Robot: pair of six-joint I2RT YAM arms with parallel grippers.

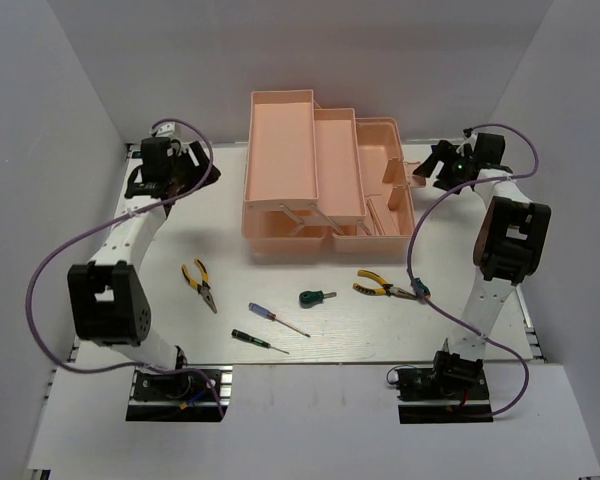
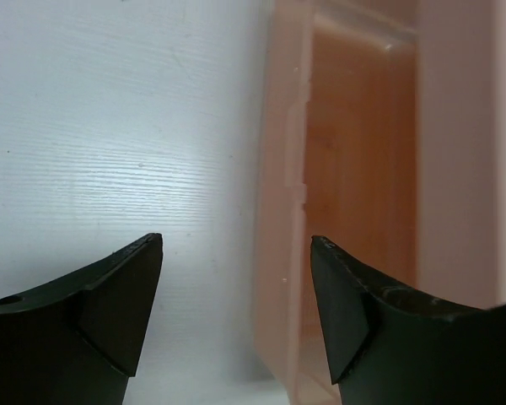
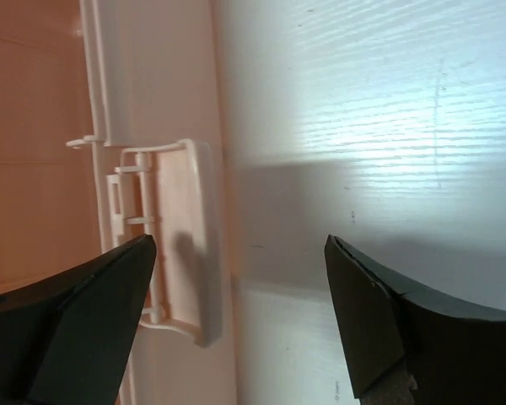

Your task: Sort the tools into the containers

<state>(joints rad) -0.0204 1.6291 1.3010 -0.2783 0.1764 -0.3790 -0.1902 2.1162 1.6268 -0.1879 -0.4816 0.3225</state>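
Six tools lie on the white table [image 1: 360,335]: two pliers, two thin screwdrivers and two short fat drivers. There is one pink toolbox [image 1: 320,190], opened out like steps.

All six tools are well away from both grippers, on the side where the arm bases are.

The left gripper [image 1: 198,168] [image 2: 236,245] is just beside the left wall of the toolbox. Its fingers are spread wide and nothing is between them. The left pliers [image 1: 199,284] are the tool closest to it, but still well apart. Their yellow handles are the end nearer this gripper. Their nose points away from it, toward the bases and a bit to the right.

The purple screwdriver [image 1: 277,318] and the dark green screwdriver [image 1: 258,341] lie farther off still, side by side but apart. Both lie slanted, with the handle on the left and the tip on the right, nearer the bases.

One short fat driver [image 1: 317,297] sits between the two pliers, its green handle on the left.

The right gripper [image 1: 438,165] [image 3: 240,240] is at the right end of the toolbox, near its clasp [image 3: 177,236]. Its fingers are also spread wide and hold nothing. The green driver by the nose of the right pliers [image 1: 383,287] is its closest tool, well apart from it. The right pliers lie almost straight across the table, handles left, nose right.
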